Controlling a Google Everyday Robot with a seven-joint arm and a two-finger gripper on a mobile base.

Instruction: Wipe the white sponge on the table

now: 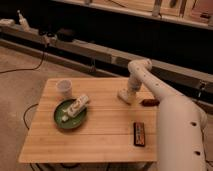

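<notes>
The light-wood plank table (pixel 100 135) fills the middle of the camera view. My white arm comes in from the lower right and bends down to the table's far right part. My gripper (pixel 125 96) is at the tabletop there, pressed down on a small off-white pad, the white sponge (pixel 121 95). The sponge lies on the wood and is partly hidden by the gripper.
A green plate (pixel 62 120) with a white bottle-like item (pixel 79 105) lies at the left, a white cup (pixel 64 87) behind it. A small reddish-brown object (pixel 149 102) lies right of the gripper. A dark flat bar (pixel 139 134) lies near the front right. Rails and cables run behind the table.
</notes>
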